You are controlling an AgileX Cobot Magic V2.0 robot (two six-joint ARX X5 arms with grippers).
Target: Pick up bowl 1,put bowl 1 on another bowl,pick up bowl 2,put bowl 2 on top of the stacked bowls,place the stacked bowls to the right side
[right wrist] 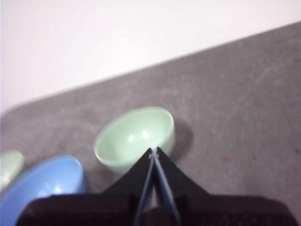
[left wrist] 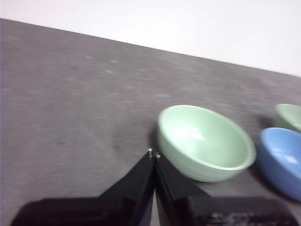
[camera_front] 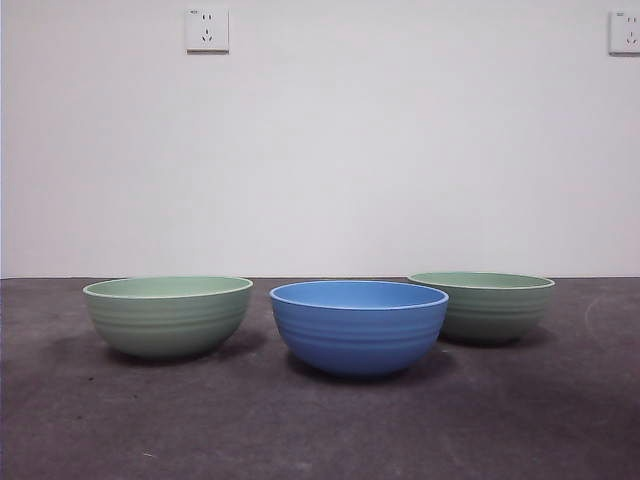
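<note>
Three bowls stand apart in a row on the dark table. Bowl 2, pale mint with a whitish rim [camera_front: 167,315] [left wrist: 204,143], is at the left. The blue bowl [camera_front: 358,325] [left wrist: 282,160] [right wrist: 42,186] sits in the middle, nearest the camera. Bowl 1, the duller sage-green one [camera_front: 482,305] [right wrist: 134,139], is at the right; its edge also shows as a green sliver [left wrist: 289,115]. My left gripper [left wrist: 154,153] hovers shut and empty above the table, short of bowl 2. My right gripper [right wrist: 154,151] is shut and empty, short of bowl 1. Neither arm shows in the front view.
A white wall with two power sockets [camera_front: 207,30] [camera_front: 625,32] rises behind the dark grey table [camera_front: 320,430]. Bare table surface lies in front of the bowls and to both sides.
</note>
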